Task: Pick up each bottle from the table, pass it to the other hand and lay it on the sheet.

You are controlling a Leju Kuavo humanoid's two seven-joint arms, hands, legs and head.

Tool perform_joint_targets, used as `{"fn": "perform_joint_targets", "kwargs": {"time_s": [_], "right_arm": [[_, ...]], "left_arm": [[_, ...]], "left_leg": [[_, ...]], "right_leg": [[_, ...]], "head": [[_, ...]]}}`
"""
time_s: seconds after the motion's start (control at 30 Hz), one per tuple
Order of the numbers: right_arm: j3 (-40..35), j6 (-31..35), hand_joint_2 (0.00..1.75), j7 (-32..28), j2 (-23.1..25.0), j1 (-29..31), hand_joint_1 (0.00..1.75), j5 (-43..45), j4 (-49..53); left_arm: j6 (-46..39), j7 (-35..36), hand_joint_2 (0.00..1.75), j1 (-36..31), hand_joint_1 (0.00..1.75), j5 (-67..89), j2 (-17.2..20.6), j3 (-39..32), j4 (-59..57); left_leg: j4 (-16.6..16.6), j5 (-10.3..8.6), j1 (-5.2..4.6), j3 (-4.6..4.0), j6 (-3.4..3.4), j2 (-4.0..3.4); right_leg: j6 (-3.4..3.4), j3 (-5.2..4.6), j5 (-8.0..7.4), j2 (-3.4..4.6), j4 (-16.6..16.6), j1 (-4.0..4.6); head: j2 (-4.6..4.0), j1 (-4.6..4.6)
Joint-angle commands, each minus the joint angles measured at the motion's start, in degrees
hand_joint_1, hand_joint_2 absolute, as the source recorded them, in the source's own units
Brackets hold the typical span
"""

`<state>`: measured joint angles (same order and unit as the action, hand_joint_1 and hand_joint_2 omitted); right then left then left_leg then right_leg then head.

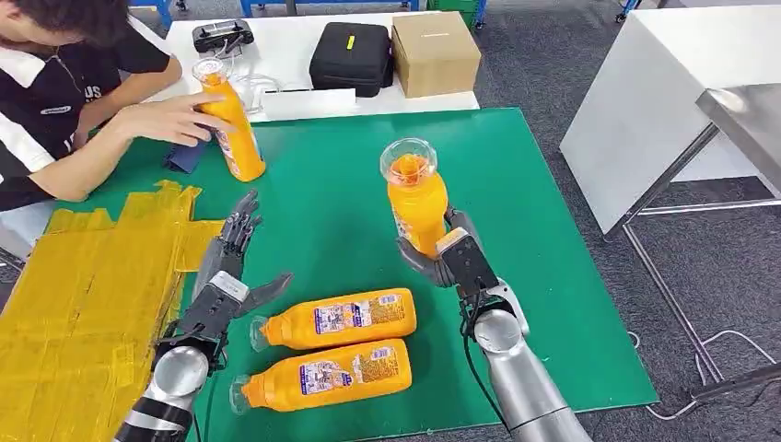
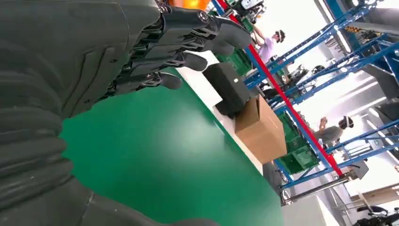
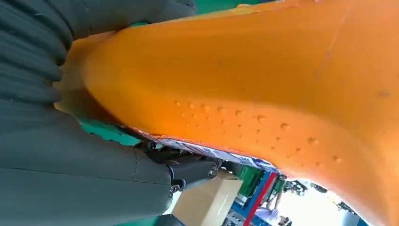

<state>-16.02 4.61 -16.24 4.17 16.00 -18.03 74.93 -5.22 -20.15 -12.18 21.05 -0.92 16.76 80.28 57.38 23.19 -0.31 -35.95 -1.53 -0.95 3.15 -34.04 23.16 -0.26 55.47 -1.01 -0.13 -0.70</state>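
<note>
Right hand [image 1: 451,258] fingers clamp upright bottle [image 1: 416,198] mid-mat; left hand [image 1: 228,267] fingers apart near sheet [image 1: 83,295] edge.

Bare green mat [image 1: 322,221] between left hand [image 1: 226,267] and right hand [image 1: 451,258]. Two lying bottles [image 1: 336,319] block at 6 o'clock of that gap. Person's hand [image 1: 170,120] holding bottle [image 1: 230,120] obstructs at 11 o'clock.

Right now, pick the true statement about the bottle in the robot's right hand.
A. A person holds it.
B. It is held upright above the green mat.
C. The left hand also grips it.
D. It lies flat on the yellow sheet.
B: the right hand grips the orange bottle upright over the green mat; the left hand is open and apart from it.
</note>
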Motion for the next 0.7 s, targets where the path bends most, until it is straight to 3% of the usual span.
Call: {"fn": "perform_joint_targets", "kwargs": {"time_s": [0.03,0.3,0.7], "right_arm": [[-2.7,-2.7,1.75,-0.3,0.4,3.1,1.75,1.5,-3.9],[-13.6,-3.7,1.75,-0.8,4.9,6.4,1.75,-0.3,-12.8],[-18.1,-2.5,1.75,-0.6,6.8,8.6,1.75,-1.1,-15.9]], "left_arm": [[0.4,0.1,1.75,-2.9,0.00,0.0,1.1,2.1,-3.8],[2.0,0.4,1.75,-6.0,0.00,-1.3,0.0,4.6,-4.6],[4.2,-0.2,1.75,-6.7,0.00,-3.0,-0.6,6.6,-5.1]], "left_leg": [[0.0,0.13,0.09,0.28,0.15,0.06],[0.0,0.11,0.11,0.25,0.13,-0.07],[0.0,0.08,0.11,0.22,0.13,0.09]], "right_leg": [[-0.18,0.26,0.10,0.04,0.0,0.08],[-0.16,0.20,0.07,0.13,0.0,0.09],[-0.14,0.20,0.09,-0.01,0.0,0.07]], "head": [[0.00,0.00],[0.00,0.00],[0.00,0.00]]}}
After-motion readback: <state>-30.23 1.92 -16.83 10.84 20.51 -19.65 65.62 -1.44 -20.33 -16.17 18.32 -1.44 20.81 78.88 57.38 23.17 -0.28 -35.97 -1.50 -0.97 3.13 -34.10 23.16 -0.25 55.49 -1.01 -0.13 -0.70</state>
